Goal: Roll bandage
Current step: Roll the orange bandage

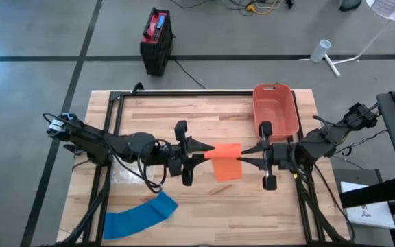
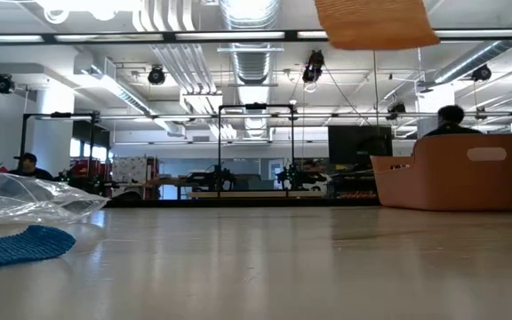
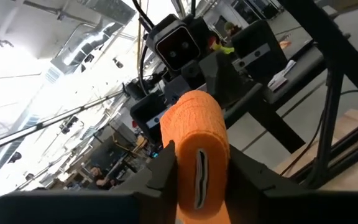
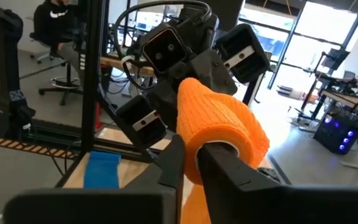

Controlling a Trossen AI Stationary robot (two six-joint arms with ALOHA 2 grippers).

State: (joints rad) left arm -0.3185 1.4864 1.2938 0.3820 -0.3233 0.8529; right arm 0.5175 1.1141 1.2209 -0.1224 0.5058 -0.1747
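An orange bandage roll hangs in the air above the middle of the table, lying level between my two grippers. Its loose tail droops below the roll and shows at the top of the low view as an orange tail. My left gripper is opening around the roll's left end, and my right gripper is shut on its right end. A blue bandage lies flat on the table at the near left. My left gripper has the roll's left end between its two parting fingers, coming level from the table's left, along the roll's axis. The roll is lifted clear of the table. My right gripper pinches the roll's right end between its two fingers, coming level from the table's right, along the roll's axis. The roll lies level and the tail hangs slack below it.
An orange bin stands at the far right of the table. A clear plastic bag lies at the left under my left arm, next to the blue bandage. A black metal frame runs along the table's edges.
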